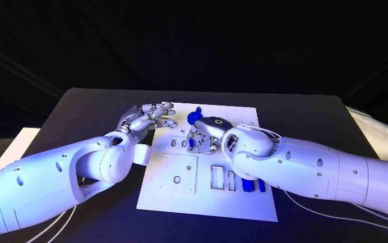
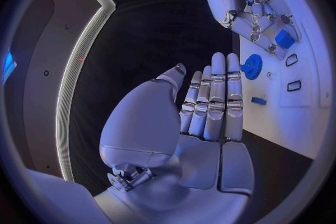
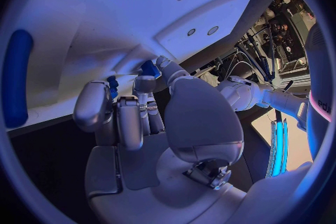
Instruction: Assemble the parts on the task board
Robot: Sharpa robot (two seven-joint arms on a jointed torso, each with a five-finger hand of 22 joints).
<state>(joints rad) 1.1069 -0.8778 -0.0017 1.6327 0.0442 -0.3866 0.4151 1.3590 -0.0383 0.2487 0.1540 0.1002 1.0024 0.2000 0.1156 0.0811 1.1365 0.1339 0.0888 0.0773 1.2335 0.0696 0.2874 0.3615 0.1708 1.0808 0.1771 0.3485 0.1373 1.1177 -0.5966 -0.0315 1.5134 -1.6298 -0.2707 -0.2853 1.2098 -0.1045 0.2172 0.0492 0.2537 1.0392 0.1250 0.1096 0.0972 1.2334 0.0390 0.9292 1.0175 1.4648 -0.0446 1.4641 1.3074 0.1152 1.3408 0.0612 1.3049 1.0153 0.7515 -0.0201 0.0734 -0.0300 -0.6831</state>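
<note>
Both hands over the board's far end

Left hand (image 2: 210, 106) spread, fingers straight, holding nothing, above the board's far left corner. Right hand (image 1: 208, 133) curled over the board, pinching a small blue part (image 3: 149, 69); more parts (image 1: 252, 186) lie near the right arm

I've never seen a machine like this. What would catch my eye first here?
Two big white arms meet over a white task board in the middle of the black table. The right hand is curled over the board with a small blue part at its fingertips, while the left hand hovers at the board's far left corner, fingers straight and holding nothing.
</note>
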